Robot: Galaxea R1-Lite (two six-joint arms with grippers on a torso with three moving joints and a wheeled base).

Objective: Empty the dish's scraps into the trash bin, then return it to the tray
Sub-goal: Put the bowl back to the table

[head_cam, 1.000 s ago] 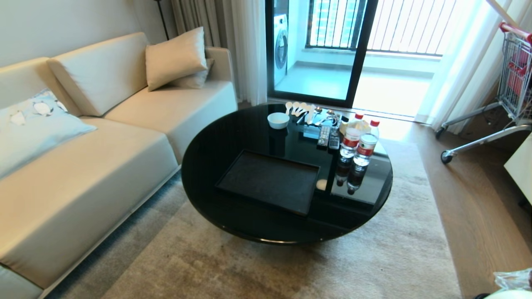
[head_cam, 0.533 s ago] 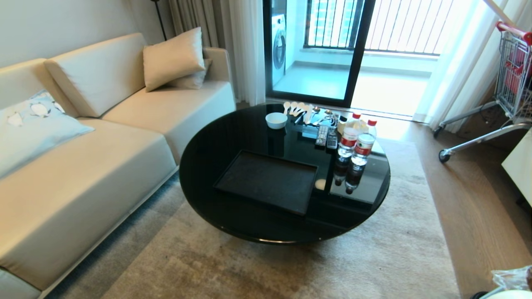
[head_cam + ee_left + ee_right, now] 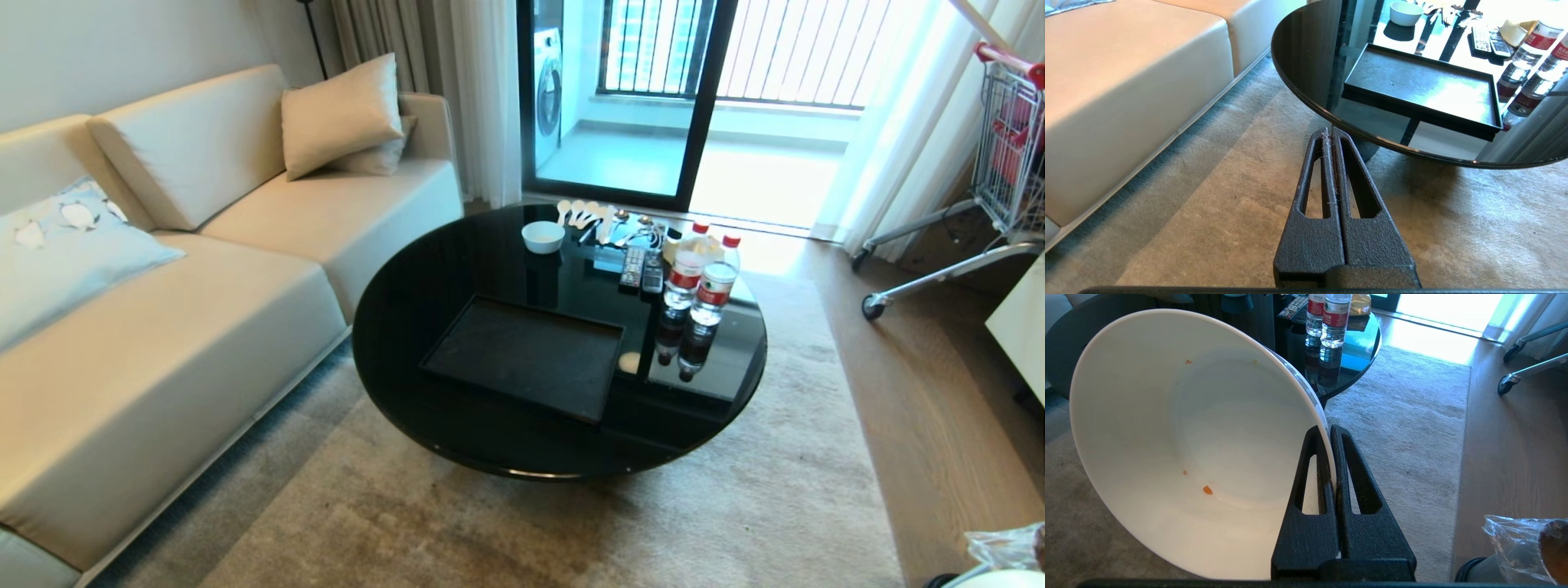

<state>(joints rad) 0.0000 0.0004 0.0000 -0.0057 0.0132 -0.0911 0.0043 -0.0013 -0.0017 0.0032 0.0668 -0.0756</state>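
**Inspector:** White bowl first. Where is it?

**Operator:** The dish [image 3: 1180, 441] is in my right gripper [image 3: 1329, 430], whose two fingers are clenched on its rim, one inside the wall and one outside. It hangs tipped on its side over the carpet [image 3: 1404, 428], short of the round black glass table [image 3: 457, 261]. I see only a few tiny orange bits of the scraps [image 3: 1207, 490] clinging to the inside wall.

**Inspector:** The bin?

**Operator:** The trash bin [image 3: 1519, 555] sits at the edge of the right wrist view, near the gripper; its clear bag liner and part of its black base show. In the head view only a corner of the bag shows.

**Inspector:** And the tray?

**Operator:** The tray [image 3: 526, 355] lies flat on the near half of the table with nothing on it. Beyond it stand a smaller white bowl [image 3: 543, 236], spoons [image 3: 584, 214], two remotes [image 3: 642, 269] and two water bottles [image 3: 702, 282].

**Inspector:** Left arm?

**Operator:** My left gripper [image 3: 1331, 130] hangs above the carpet near the table edge, fingers pressed together on nothing. The beige sofa [image 3: 163, 327] is beside it.
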